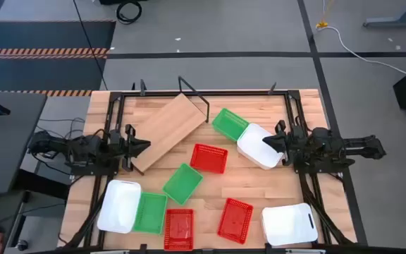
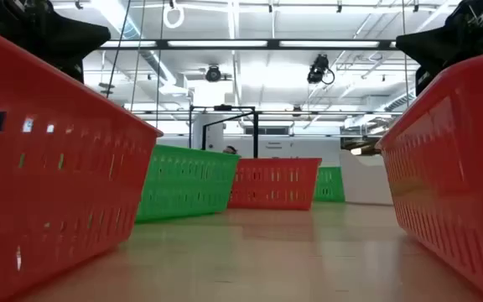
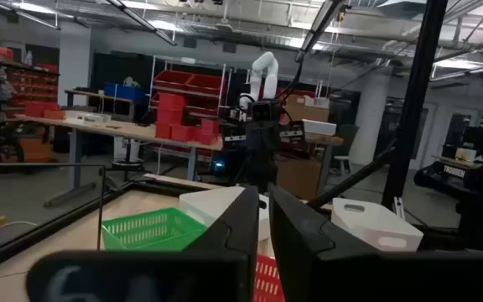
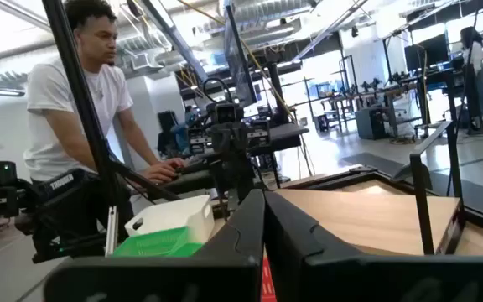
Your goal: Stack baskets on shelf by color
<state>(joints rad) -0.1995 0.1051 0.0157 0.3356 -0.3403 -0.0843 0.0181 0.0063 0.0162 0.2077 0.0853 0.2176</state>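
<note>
The left gripper (image 1: 145, 145) hung over the left side of the table, at the low corner of the shelf (image 1: 169, 130). Its two fingers were pressed close together, with only a thin gap, and nothing sat between them. The shelf lay flat and slanted, running up and away from that gripper toward the back of the table.

The right gripper (image 1: 266, 141) hung over the right side, its tips just above the edge of a white basket (image 1: 258, 147). Its fingers were squeezed tight together and pinched nothing. A green basket (image 1: 230, 123) sat just beyond that white one, touching it, near the far end of the shelf.

Between the two grippers lay a red basket (image 1: 208, 158), and a bit nearer the front a second green basket (image 1: 182, 183).

In front of the left gripper, near the table's front edge, a second white basket (image 1: 119, 205) sat beside a third green basket (image 1: 150, 212), and next to that a second red basket (image 1: 179, 228). A third red basket (image 1: 235, 220) lay further along. In front of the right gripper, a third white basket (image 1: 290, 224) sat at the front corner.

No basket was on the shelf.

A person (image 4: 78, 109) stood beyond the table, seen past the right gripper's fingers.
</note>
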